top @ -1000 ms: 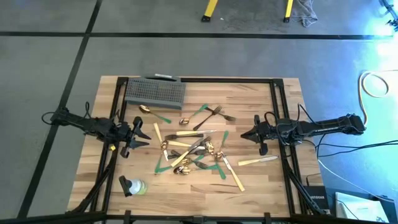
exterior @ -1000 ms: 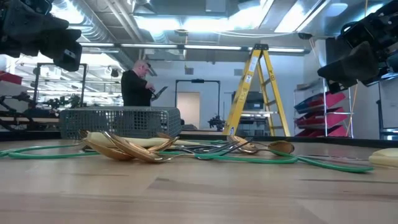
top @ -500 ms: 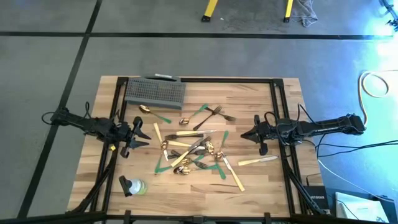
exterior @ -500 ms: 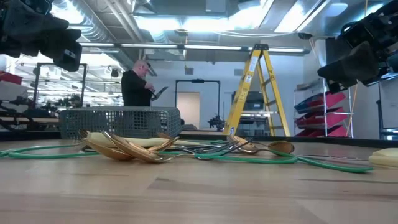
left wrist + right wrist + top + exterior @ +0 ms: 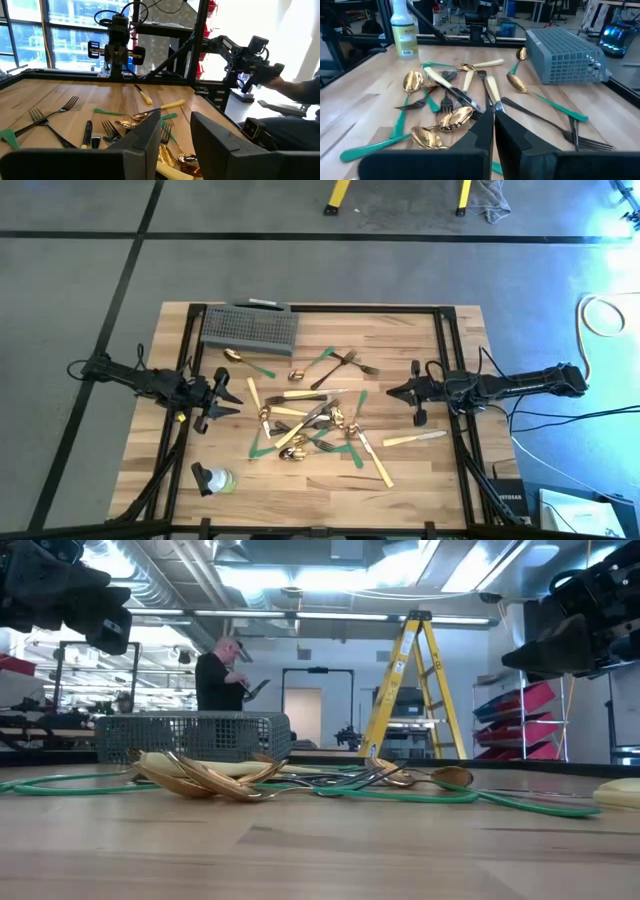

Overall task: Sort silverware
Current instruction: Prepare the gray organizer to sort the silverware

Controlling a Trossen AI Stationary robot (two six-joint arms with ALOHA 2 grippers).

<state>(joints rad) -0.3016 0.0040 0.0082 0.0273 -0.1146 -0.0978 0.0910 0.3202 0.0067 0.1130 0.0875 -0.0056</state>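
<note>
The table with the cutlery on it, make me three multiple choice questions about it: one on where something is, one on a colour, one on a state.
1. Where does the grey mesh basket sit on the table, seen from above?
A. At the far edge, toward the left arm's side
B. In the middle of the cutlery pile
C. At the near edge, by the right arm

2. What colour are the spoons?
A. Black
B. Gold
C. Red

3. How is the right gripper?
A. Shut on a fork
B. Wide open
C. Shut and holding nothing

Answers:
1. A, the high view shows it at the far edge on the left arm's side.
2. B, the right wrist view shows shiny gold bowls.
3. C, its fingers meet with nothing between them, above the cutlery pile.
</note>
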